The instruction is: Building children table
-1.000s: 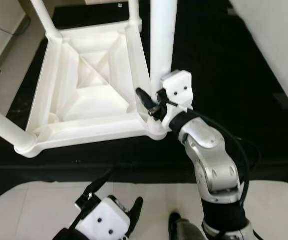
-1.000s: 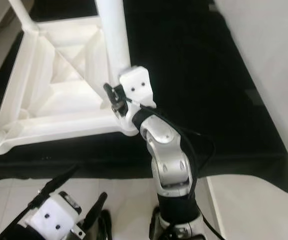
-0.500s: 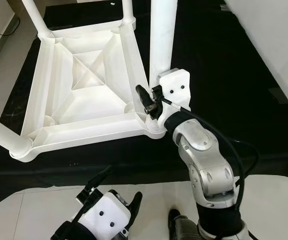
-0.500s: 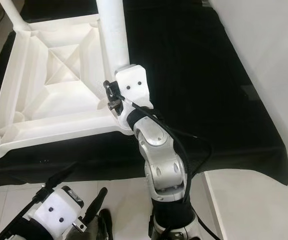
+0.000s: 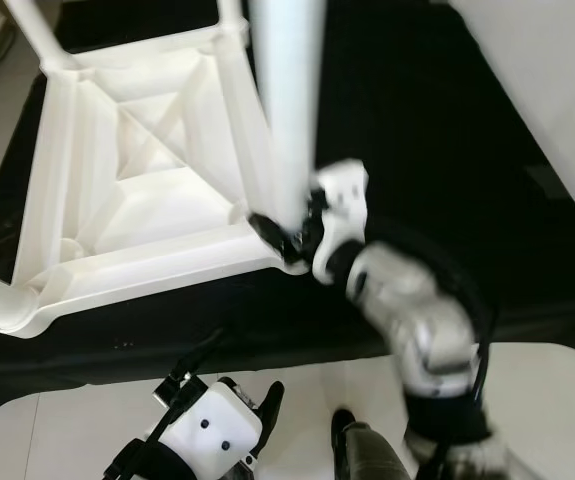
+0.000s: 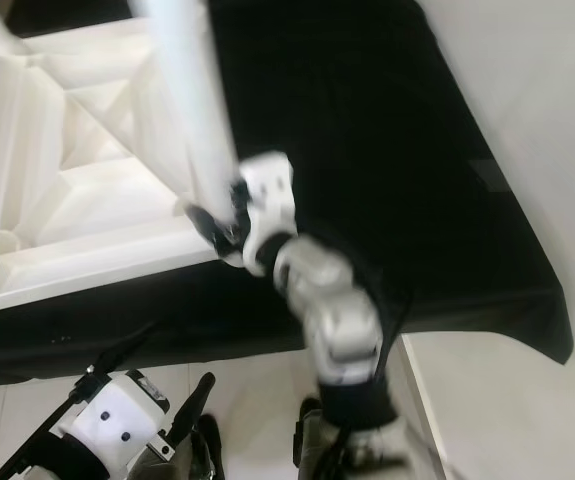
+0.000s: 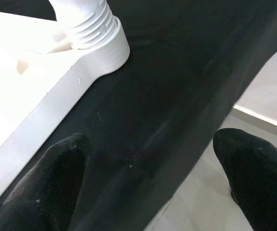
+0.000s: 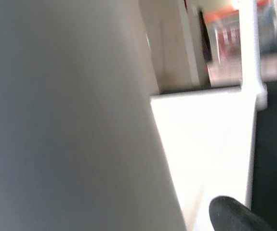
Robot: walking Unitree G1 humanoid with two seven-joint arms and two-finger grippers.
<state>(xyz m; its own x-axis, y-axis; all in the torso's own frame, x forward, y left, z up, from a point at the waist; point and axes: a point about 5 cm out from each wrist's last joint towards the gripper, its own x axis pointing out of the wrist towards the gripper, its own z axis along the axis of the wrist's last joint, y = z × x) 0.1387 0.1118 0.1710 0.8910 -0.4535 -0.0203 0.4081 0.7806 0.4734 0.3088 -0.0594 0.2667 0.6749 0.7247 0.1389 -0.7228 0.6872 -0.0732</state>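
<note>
Left eye view, table (image 5: 127, 190) upturned, leg (image 5: 289, 100) upright

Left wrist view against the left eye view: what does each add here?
The left wrist view adds the ribbed base of a corner leg in its socket, with the left hand's fingertips apart above the black cloth. The left eye view adds the right hand at the near leg. Both show the upturned white table.
</note>
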